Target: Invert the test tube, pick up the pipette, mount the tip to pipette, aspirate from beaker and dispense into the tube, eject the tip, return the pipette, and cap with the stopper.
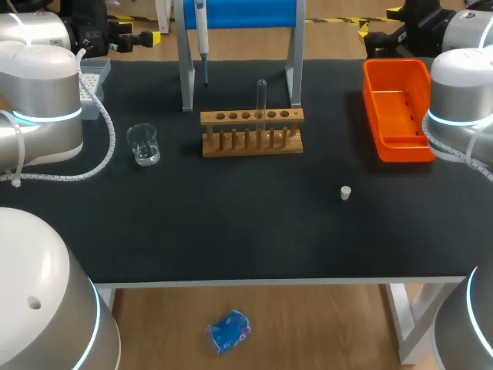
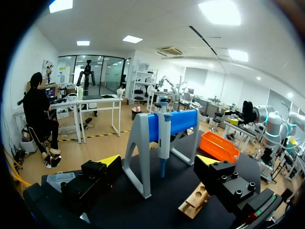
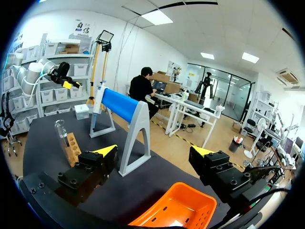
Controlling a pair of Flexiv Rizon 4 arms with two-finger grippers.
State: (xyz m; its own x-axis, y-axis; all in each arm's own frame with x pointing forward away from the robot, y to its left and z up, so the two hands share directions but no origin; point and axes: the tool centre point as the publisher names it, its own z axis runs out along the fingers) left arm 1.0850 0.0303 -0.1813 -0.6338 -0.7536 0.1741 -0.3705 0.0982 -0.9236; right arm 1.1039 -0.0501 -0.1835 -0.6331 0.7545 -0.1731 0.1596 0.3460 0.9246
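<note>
Left tool (image 2: 158,161): fingers wide apart, holding nothing. Right tool (image 3: 153,151): likewise wide and unloaded. The test tube (image 1: 261,96) stands upside down in the wooden rack (image 1: 252,149) on the worktop (image 1: 231,231). The beaker (image 1: 143,144), left of the rack, contains clear liquid. The pipette (image 1: 202,31) hangs on the stand (image 1: 186,69) behind the rack. The stopper (image 1: 346,192) lies alone, right of the rack.
</note>
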